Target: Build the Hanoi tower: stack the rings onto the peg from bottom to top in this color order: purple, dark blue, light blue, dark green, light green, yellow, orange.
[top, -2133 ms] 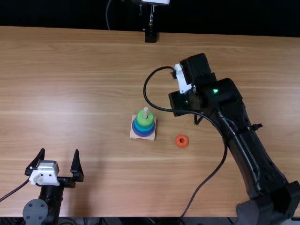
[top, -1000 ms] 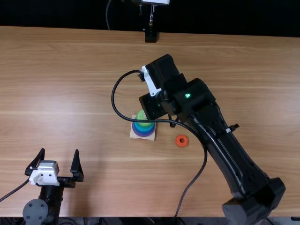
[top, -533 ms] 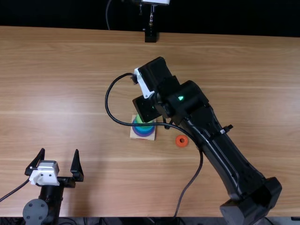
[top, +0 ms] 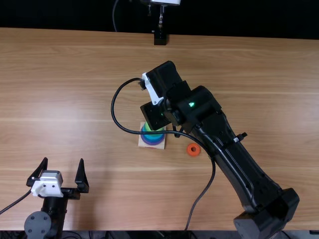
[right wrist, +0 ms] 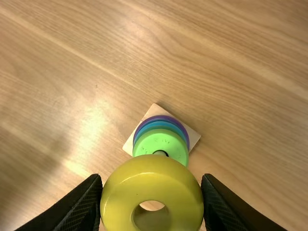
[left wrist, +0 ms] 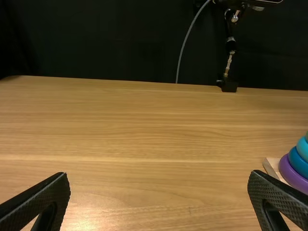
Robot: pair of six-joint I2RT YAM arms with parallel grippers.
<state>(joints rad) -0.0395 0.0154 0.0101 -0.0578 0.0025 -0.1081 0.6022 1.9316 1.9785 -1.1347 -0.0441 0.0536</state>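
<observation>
"Jaws on the left gripper [top: 63, 161], nearest the front edge, stood wide apart with nothing between them. I saw little risk there."

"And the orange ring [top: 193, 153]?"

"Farther in, flat on the table [top: 99, 89], close to the board [right wrist: 193, 136] but not touching it. A low sweep of the right arm [top: 219, 134] might have knocked it away, and it was due last."

"How was the stack?"

"Purple ring [left wrist: 291, 173], dark blue ring [left wrist: 299, 163], light blue ring [left wrist: 303, 149], with the light green ring [right wrist: 161, 143] uppermost. I couldn't make out a dark green ring; the upper one may have hidden it. Had it been missing, yellow would have buried the mistake."

"What worried you about the right gripper [right wrist: 152, 178]?"

"Its jaws gripped the yellow ring [right wrist: 120, 192] by both sides, above the stack. From the wrist, the peg [right wrist: 160, 153] appeared past the rim instead of through the hole. If that meant poor alignment, letting go could have left the ring tilted on the tip, or sent it rolling."

"Anything else?"

"The cable [top: 162, 132]. It looped out from that arm, and slack might have snagged the peg on the way down."
</observation>
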